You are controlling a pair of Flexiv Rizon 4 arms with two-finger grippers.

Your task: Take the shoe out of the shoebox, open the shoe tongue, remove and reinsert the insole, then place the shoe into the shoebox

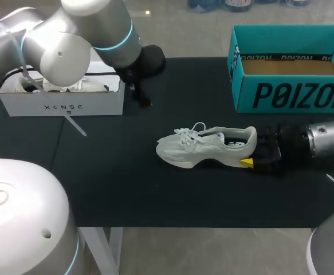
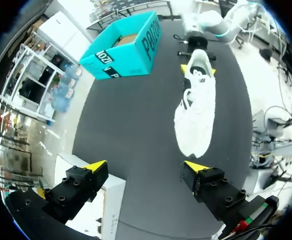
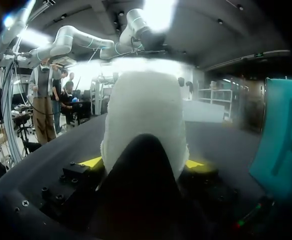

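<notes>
A white sneaker (image 1: 204, 146) stands upright on the black table mat, toe toward my left, laces loose. My right gripper (image 1: 250, 151) comes in low from the right and is shut on the shoe's heel. In the right wrist view the heel (image 3: 146, 120) fills the space between the yellow fingertips (image 3: 91, 162). The teal shoebox (image 1: 293, 94) stands open at the back right, with nothing visible inside. My left gripper (image 2: 146, 166) hangs open above the back left of the table, far from the shoe (image 2: 196, 110).
A white box (image 1: 63, 104) with a white shoe in it sits at the back left, under my left arm. The mat's front edge (image 1: 184, 226) runs well below the shoe. The teal box (image 3: 281, 145) stands close beside my right gripper.
</notes>
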